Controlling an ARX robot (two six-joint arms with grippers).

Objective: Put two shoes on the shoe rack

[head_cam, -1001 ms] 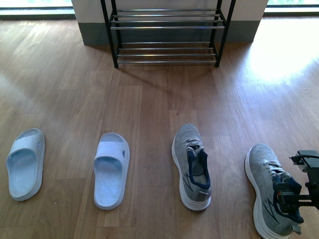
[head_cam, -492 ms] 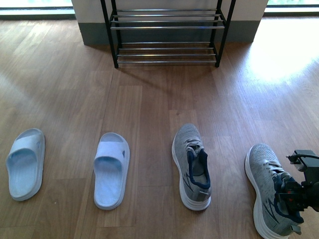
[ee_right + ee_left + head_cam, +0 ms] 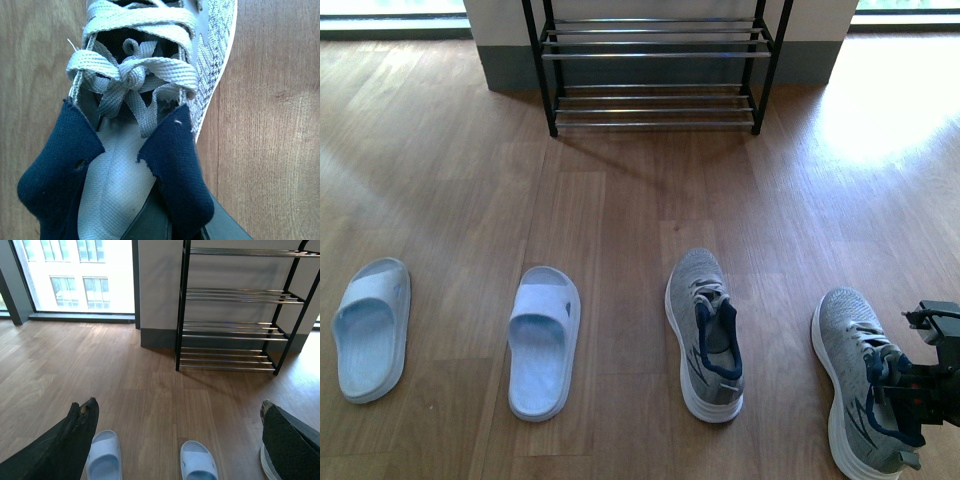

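1. Right pincer [image 3: 905, 385] is shut: the fingers [image 3: 175, 170] are together and clamp the heel collar. They sit low over the heel opening of a grey sneaker [image 3: 855, 370], with the insole showing ahead of them.
2. Left pincer [image 3: 177, 405] is wide open and empty, up off the floor [image 3: 620, 200].
3. The second sneaker [image 3: 705, 335] is to the right pincer's left, and the two slides [image 3: 542, 340] are further left. The rack [image 3: 655, 55] is well ahead of it and carries no shoes.
4. Handling, my read: the sneaker is light. Its knit upper is soft and will cave under squeeze, while the thick sole looks stiff.
5. Best hold is probably the heel collar or side wall, one finger inside and one outside.
6. Avoid the laces [image 3: 132, 75]: they are loose, could snag, and give no firm grip.
7. Expect the toe to droop when lifted by the heel.
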